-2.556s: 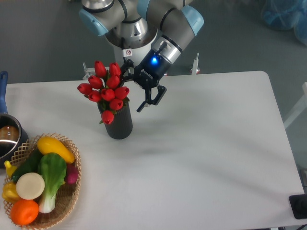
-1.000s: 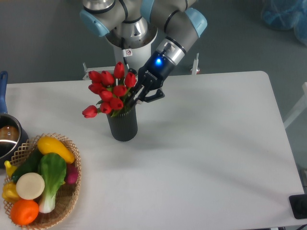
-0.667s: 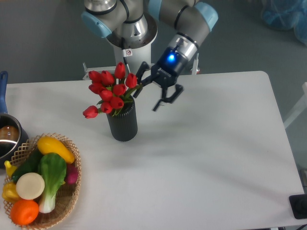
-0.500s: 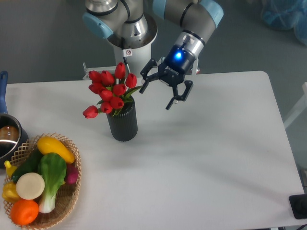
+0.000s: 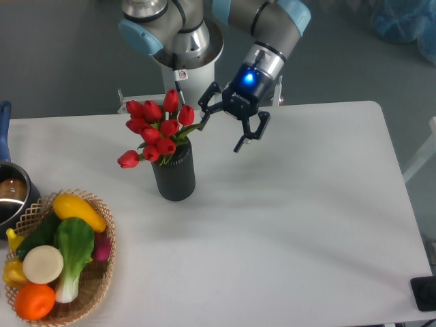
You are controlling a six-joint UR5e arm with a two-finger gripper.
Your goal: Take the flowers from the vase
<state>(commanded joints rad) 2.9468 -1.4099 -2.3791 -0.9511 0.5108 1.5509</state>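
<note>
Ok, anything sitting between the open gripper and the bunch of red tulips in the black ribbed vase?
No object: the fixed camera shows only bare white table between the gripper and the red tulips.

Hiding the stems of the flowers [image 5: 159,133] inside the vase [image 5: 174,174]. Cutting off the metal pot [image 5: 11,193] and its blue handle [image 5: 4,129] at the left edge. Losing the near rim of the wicker basket [image 5: 102,272] at the bottom edge. Cropping the arm's upper links at the top, and a dark object [image 5: 424,293] at the right edge.
</note>
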